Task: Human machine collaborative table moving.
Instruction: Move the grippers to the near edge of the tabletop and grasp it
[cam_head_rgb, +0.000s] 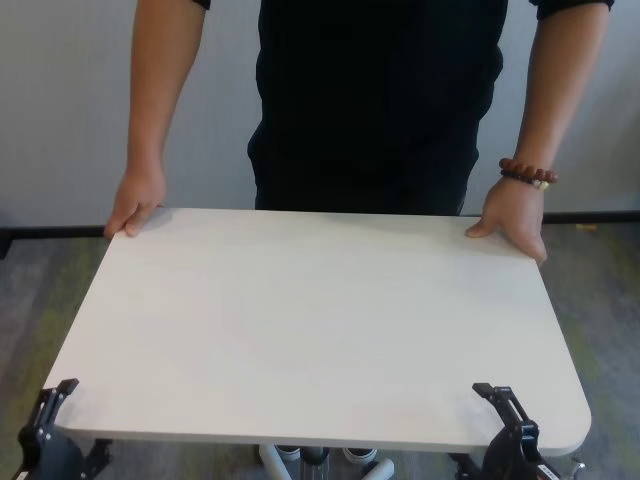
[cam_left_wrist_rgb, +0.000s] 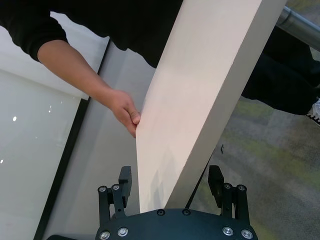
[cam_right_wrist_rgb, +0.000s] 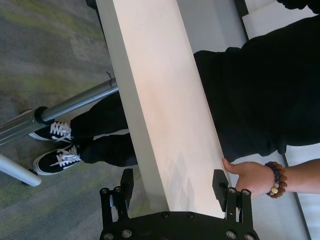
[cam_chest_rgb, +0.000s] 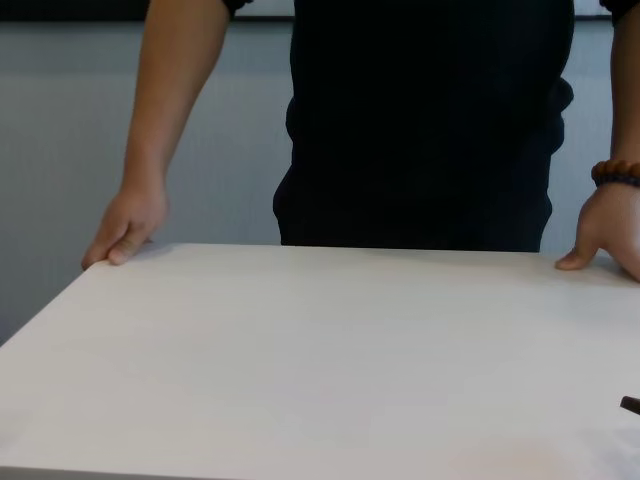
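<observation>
The table (cam_head_rgb: 320, 330), a white rectangular top with rounded corners, lies between the robot and the human (cam_head_rgb: 380, 100), who stands at its far edge in a black top. The human's hands grasp the two far corners, one (cam_head_rgb: 135, 205) on the robot's left and one (cam_head_rgb: 515, 222), with a beaded bracelet (cam_head_rgb: 527, 173), on the right. The left gripper (cam_left_wrist_rgb: 172, 182) sits at the near left corner and the right gripper (cam_right_wrist_rgb: 172, 185) at the near right corner. In both wrist views the fingers stand apart with the tabletop edge passing between them; a gap shows on each side, so the jaws straddle the edge without clamping it. The silver pedestal pole (cam_right_wrist_rgb: 75, 102) runs beneath the top, close to the human's shoes (cam_right_wrist_rgb: 55, 145).

Risks, as judged from this arrangement: because neither gripper is closed on the edge, any pull by the human would likely slide the top out of the jaws. Uneven closing or lifting by the two arms could tilt or twist the top about its single pole. Motion toward the human could push the far edge into the body or bring the base onto the feet.
</observation>
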